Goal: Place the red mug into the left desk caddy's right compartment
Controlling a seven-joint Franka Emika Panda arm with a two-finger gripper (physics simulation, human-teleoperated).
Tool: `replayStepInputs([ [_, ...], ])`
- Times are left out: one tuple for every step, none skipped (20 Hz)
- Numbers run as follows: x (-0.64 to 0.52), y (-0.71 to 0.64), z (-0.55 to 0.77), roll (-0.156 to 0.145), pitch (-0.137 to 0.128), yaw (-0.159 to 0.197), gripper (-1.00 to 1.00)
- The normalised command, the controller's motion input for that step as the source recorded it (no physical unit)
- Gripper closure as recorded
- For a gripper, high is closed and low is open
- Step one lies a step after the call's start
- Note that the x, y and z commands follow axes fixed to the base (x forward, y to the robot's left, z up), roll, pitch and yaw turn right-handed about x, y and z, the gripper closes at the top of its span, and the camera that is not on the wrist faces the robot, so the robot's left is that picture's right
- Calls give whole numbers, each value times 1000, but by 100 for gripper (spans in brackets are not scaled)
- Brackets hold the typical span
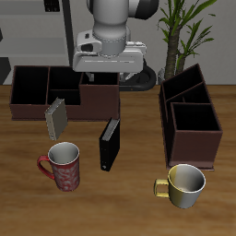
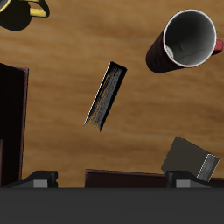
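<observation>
The red mug (image 1: 64, 166) stands upright on the table (image 1: 129, 207) near its front edge, well apart from the left desk caddy (image 1: 190, 117) and its right compartment (image 1: 195, 120), while the gripper (image 1: 109, 72) hangs above, grasping nothing, finger spread indeterminable

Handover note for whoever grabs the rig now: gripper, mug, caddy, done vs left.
Gripper: raised over the back of the table, holding nothing; open or shut cannot be told.
Red mug: upright on the table near the front edge, beside the standing black book, untouched.
Left desk caddy: across the table from the mug; its right compartment holds no mug.
Yellowish-cream mug stands in front of the right desk caddy; leave it alone.
Done: nothing. Left: grasp the red mug, carry it over, set it into that compartment.
</observation>
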Motion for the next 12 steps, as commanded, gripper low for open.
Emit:
replayStepInputs([
  [292, -224, 45, -16, -14, 34, -100],
  [26, 28, -18, 0, 0, 0, -100],
  [860, -736, 85, -104, 1, -29, -100],
  [404, -337, -84, 6, 33, -82, -100],
  [186, -74, -15, 7, -46, -2, -100],
  [21, 37, -15, 0, 0, 0, -100],
  [830, -642, -55, 18, -105, 119, -100],
  [37, 54, -22, 0, 0, 0, -100],
  [479, -365, -28, -13, -49, -27, -100],
  [295, -116, -34, 71, -5, 22, -100],
  [477, -128, -114, 11, 19, 190, -100],
  [267, -462, 7, 36, -200, -202, -100],
])
